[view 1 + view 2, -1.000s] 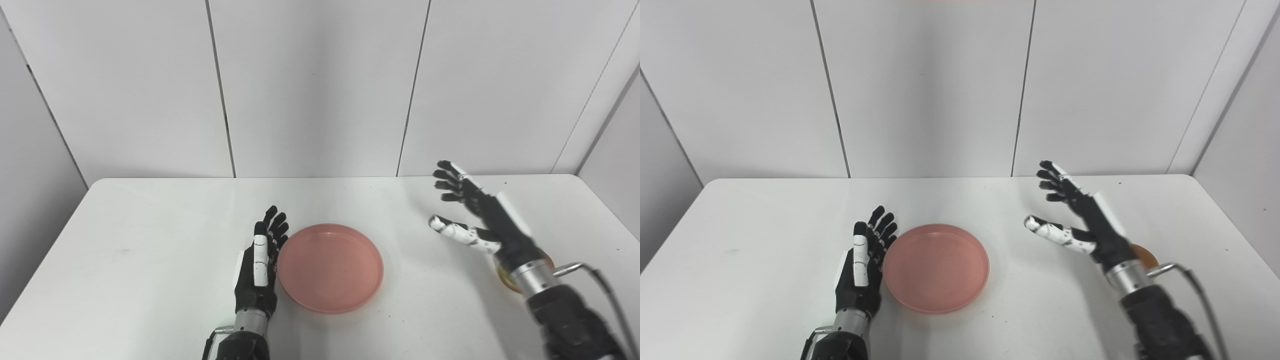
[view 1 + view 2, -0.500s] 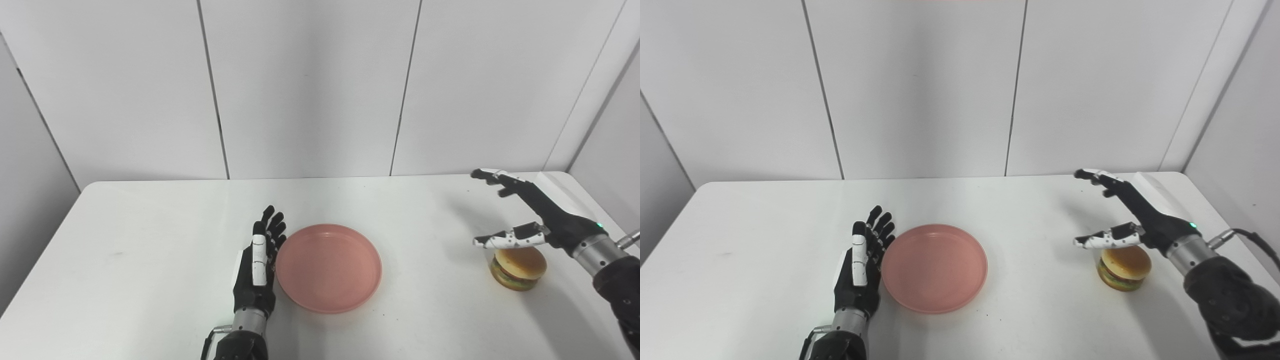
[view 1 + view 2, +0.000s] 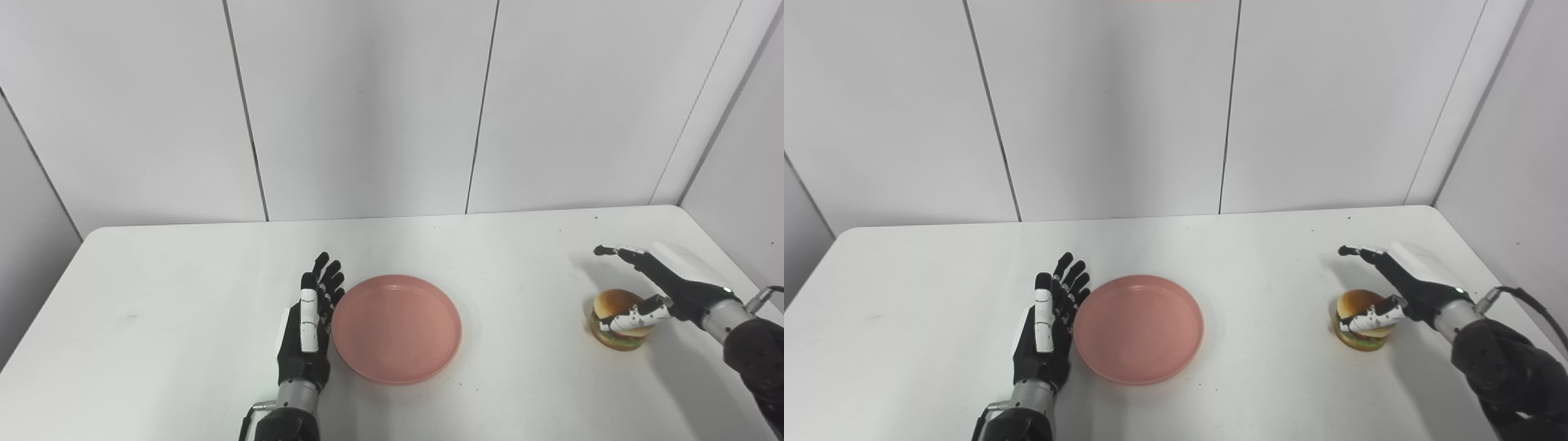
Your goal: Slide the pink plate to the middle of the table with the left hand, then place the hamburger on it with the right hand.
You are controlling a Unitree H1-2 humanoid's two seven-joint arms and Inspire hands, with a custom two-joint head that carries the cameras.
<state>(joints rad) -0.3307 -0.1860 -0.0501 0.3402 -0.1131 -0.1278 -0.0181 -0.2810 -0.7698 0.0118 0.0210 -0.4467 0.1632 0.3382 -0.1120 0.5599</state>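
I see my white table [image 3: 184, 294] carrying two things: the empty pink plate [image 3: 396, 327] near the middle (toward my edge) and the hamburger [image 3: 617, 311] standing well apart from it, close to the right edge.

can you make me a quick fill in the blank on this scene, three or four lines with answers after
1. The left hand rests with fingers apart against the ____ edge of the pink plate.
2. The pink plate holds ____.
3. The right hand is open around the ____, which sits on the table.
4. The hamburger lies to the ____ of the pink plate.

Missing words: left; nothing; hamburger; right
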